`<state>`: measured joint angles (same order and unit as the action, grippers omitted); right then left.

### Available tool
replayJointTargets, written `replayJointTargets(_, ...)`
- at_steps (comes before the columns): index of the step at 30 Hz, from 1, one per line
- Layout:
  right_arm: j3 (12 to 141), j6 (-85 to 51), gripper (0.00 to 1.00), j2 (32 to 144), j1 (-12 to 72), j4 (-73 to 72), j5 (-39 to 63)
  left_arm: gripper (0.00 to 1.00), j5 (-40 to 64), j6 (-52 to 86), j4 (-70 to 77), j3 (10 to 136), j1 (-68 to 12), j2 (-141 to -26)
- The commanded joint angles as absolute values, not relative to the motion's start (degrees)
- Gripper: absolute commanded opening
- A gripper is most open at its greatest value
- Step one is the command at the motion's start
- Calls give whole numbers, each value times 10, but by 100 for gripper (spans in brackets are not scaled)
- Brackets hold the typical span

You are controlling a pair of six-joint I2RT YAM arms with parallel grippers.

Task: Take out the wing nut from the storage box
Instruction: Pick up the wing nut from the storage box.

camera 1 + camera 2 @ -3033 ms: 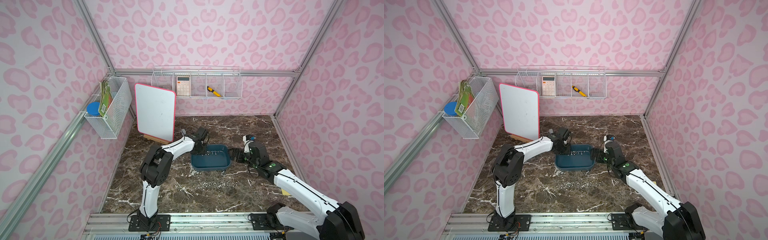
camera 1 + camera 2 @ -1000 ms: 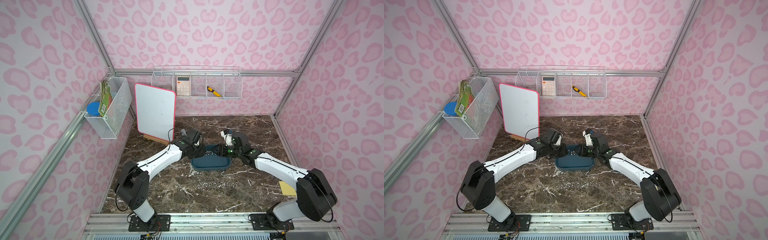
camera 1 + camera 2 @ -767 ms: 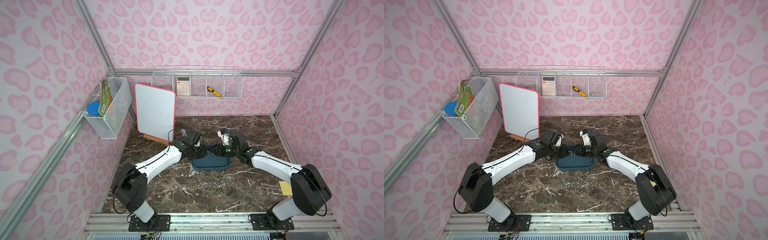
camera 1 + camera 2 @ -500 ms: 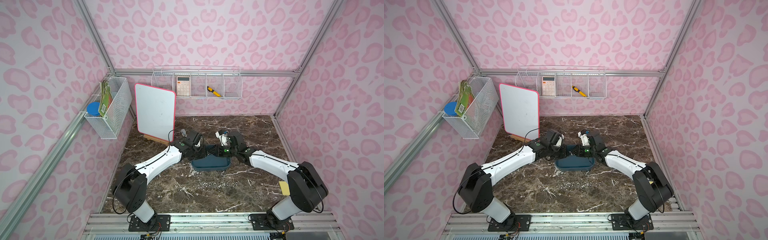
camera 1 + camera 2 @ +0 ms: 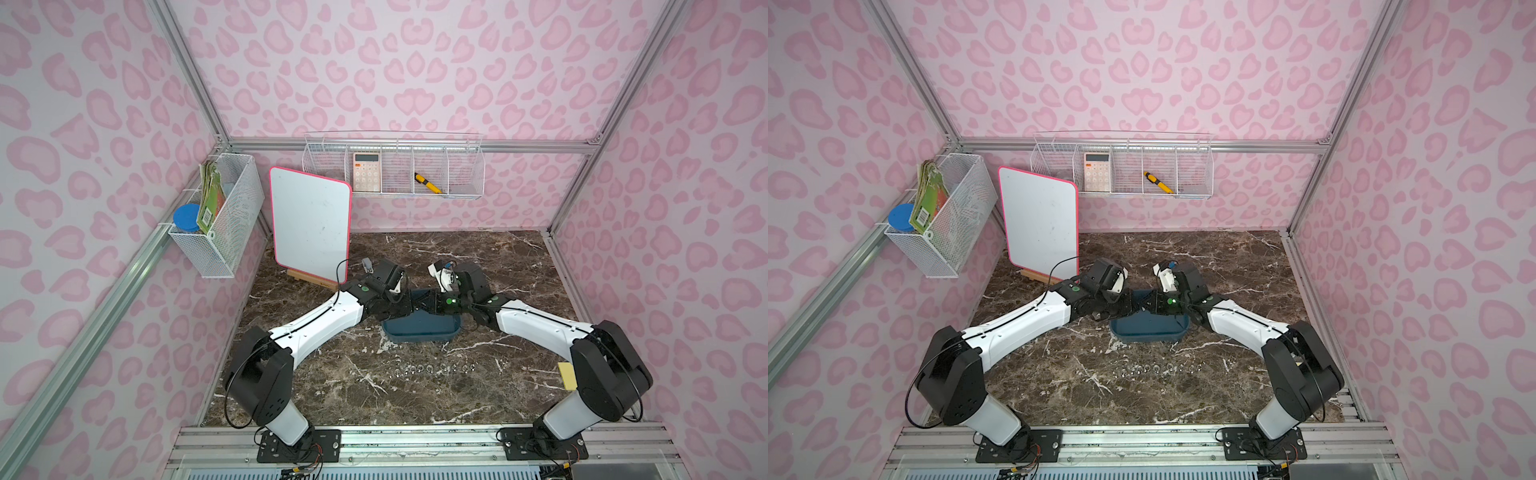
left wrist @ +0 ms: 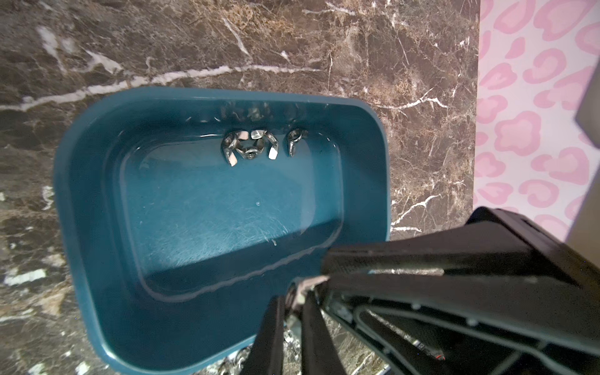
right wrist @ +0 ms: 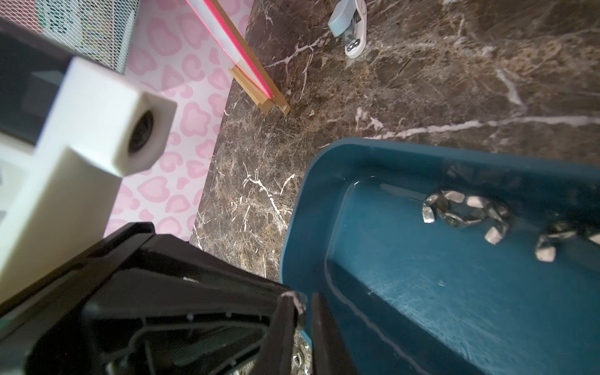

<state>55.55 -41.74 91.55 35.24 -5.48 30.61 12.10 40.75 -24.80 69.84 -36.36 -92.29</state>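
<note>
At the storage box (image 6: 81, 227) rim, our left hand (image 6: 292, 303) pinches a wing nut (image 6: 310, 281); whether our narrowed right hand (image 7: 303, 302) grips it, we cannot tell

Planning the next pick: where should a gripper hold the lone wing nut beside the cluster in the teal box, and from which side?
Likely from straight above: the lone wing nut lies close against the storage box wall, blocking a sideways approach. Its wings seem to point away from that wall; close on their flat faces, one finger in the gap beside the cluster.
</note>
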Motion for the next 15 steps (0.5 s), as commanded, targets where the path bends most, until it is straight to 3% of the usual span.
replayJointTargets(1,562,-421,15,919,354,-76,322,9,129,403,-238,705,-365,-918)
replayJointTargets(6,562,-425,14,923,354,-82,329,9,131,402,-237,704,-367,-917)
replayJointTargets(8,562,-428,7,925,356,-85,332,9,129,403,-237,704,-367,-916)
replayJointTargets(15,556,-430,0,919,355,-82,328,12,126,406,-237,706,-367,-917)
